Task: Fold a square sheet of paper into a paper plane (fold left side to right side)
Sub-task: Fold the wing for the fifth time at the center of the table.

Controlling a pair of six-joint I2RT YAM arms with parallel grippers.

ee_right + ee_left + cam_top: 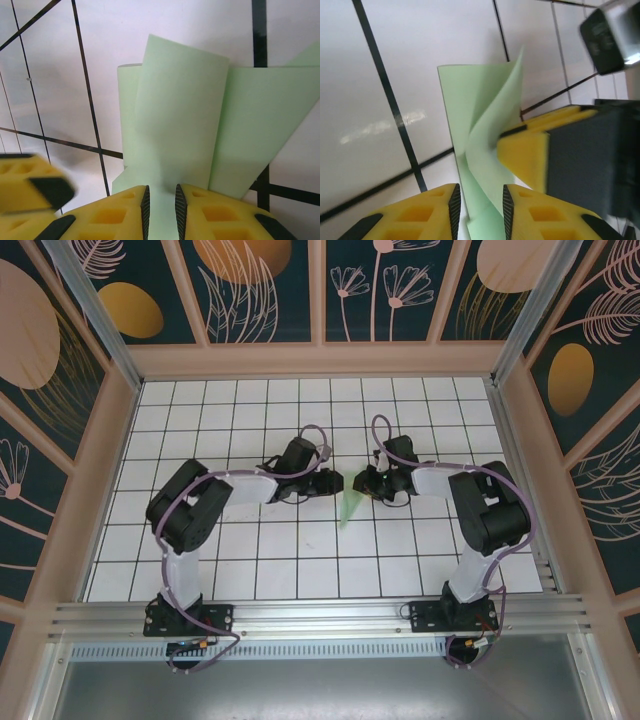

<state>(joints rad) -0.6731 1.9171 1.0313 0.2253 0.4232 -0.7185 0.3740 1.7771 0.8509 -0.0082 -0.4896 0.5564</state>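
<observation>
"Top external view, largest first. What have you got?" asks the first observer.

"White grid tabletop [300,560], black lines. Left arm [190,510] and right arm [485,510] are both bent inward, wrists nearly meeting over the middle of the tabletop."

"And the paper?"

"Mint-green paper [348,508], folded narrow. It is tilted just below the meeting point, lower tip toward the near edge. Cannot tell whether the tip touches the tiles."

"Left tool?"

"Left wrist view: left tool [481,200], yellow fingers with black pads, standing a little apart. The paper runs up between them, creased lengthwise, with one flap curling to a point. It sits loose around the paper, by the look."

"Right tool?"

"Right wrist view: right tool [160,200], pads a little apart, over the same paper. Two broad flaps fan out beyond the pads, over the tiles."

"Anything smaller?"

"Left wrist view: one yellow finger [525,155] of the right tool, against the paper's right side. Right wrist view, lower left: a blurred yellow finger [25,185] of the left tool, just beside the paper."
</observation>
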